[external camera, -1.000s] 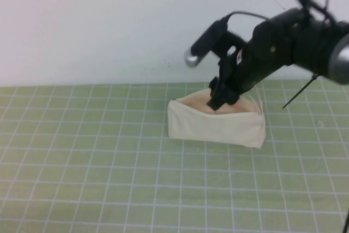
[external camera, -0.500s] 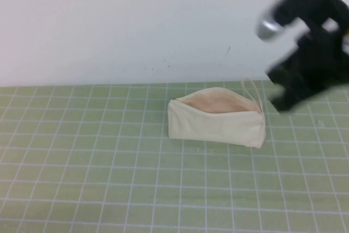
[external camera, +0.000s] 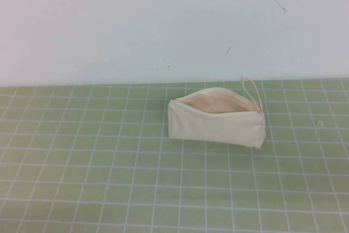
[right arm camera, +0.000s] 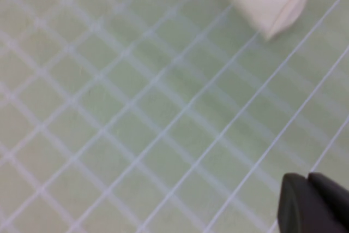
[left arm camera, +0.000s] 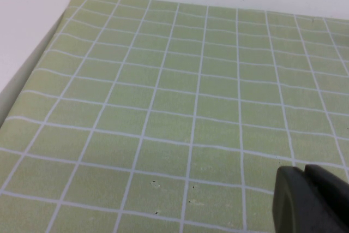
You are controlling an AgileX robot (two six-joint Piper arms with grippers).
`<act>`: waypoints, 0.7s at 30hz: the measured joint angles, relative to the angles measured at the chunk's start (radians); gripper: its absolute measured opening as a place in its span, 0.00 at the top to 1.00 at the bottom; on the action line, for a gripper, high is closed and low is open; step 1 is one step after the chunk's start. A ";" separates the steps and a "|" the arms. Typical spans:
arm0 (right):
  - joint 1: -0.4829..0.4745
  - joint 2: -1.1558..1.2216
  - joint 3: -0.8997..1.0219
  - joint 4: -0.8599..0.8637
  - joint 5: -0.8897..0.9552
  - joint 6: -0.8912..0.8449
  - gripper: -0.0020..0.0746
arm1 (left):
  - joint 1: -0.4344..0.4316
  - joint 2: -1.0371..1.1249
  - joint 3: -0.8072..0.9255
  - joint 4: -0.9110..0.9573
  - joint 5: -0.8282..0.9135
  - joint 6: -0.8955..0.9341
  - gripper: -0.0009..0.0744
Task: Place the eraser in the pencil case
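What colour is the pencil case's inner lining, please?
Beige-pink, inside the cream pencil case; clearest in the high view.

One pencil case (external camera: 217, 123), one grid mat (external camera: 98, 178), and two pincers: left pincer (left arm camera: 311, 200), right pincer (right arm camera: 313, 204)

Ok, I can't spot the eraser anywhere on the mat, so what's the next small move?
Probably bring the right gripper, shut and hovering over the mat beside the pencil case, above the open mouth to look inside. No eraser shows in any view, and the case's bottom is hidden. The left gripper, also shut, is over bare mat.
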 joint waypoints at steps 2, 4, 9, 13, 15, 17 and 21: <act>0.000 -0.103 0.059 -0.022 -0.056 0.007 0.97 | 0.000 0.000 0.000 0.000 0.000 0.000 0.99; 0.000 -0.187 0.106 -0.038 -0.101 0.013 0.97 | 0.000 0.000 0.000 0.000 0.000 0.000 0.99; -0.002 -0.340 0.214 -0.078 -0.204 0.057 0.97 | 0.000 0.000 0.000 0.000 0.000 0.000 0.99; -0.099 -0.441 0.268 -0.118 -0.262 0.076 0.97 | 0.000 0.000 0.000 0.000 0.000 0.000 0.99; -0.166 -0.478 0.276 -0.145 -0.269 0.079 0.97 | 0.000 0.000 0.000 0.000 0.000 0.000 0.99; -0.244 -0.516 0.278 -0.170 -0.269 0.080 0.97 | 0.000 0.000 0.000 0.000 0.000 0.000 0.99; -0.412 -0.603 0.298 -0.181 -0.275 0.100 0.97 | 0.000 0.000 0.000 0.000 0.000 0.000 0.99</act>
